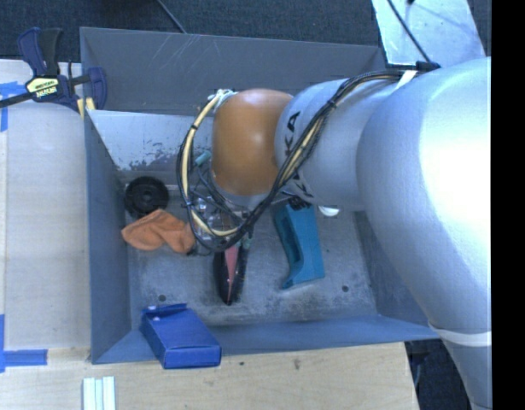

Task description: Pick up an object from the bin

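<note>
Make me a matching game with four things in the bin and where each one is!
Things:
1. black round disc
2. orange cloth
3. blue box
4. teal plastic piece

Places, as the camera view shows them:
A. in the bottom-left corner of the bin
B. right of the middle
C. top left, near the back wall
D. on the left, just below the disc

Pairs: 1-C, 2-D, 3-A, 4-B

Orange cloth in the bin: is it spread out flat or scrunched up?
Scrunched up. The soft orange cloth lies bunched in lumpy folds, just below the round black disc.
</note>
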Controlling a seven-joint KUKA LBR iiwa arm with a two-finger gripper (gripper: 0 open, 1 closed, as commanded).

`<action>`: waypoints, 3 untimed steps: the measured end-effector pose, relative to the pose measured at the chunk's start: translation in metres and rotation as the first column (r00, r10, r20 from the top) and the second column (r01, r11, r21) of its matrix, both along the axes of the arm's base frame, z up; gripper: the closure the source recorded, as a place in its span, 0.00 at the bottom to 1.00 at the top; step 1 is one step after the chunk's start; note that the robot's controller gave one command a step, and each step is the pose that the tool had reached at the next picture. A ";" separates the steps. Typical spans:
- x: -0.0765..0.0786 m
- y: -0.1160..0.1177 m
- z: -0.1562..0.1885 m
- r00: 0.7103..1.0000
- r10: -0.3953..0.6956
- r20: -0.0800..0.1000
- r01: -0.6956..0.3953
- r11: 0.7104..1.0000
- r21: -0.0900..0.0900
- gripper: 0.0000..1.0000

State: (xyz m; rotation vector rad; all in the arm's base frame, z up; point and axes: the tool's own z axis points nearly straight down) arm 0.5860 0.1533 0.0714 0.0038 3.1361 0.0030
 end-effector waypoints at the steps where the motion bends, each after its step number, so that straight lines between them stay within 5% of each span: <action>1: 0.000 0.000 0.000 1.000 -0.001 0.000 0.001 1.000 0.000 1.00; 2: -0.027 0.013 0.000 1.000 0.006 0.000 -0.006 1.000 -0.001 1.00; 3: -0.006 0.028 0.000 1.000 0.013 -0.004 -0.013 1.000 -0.001 1.00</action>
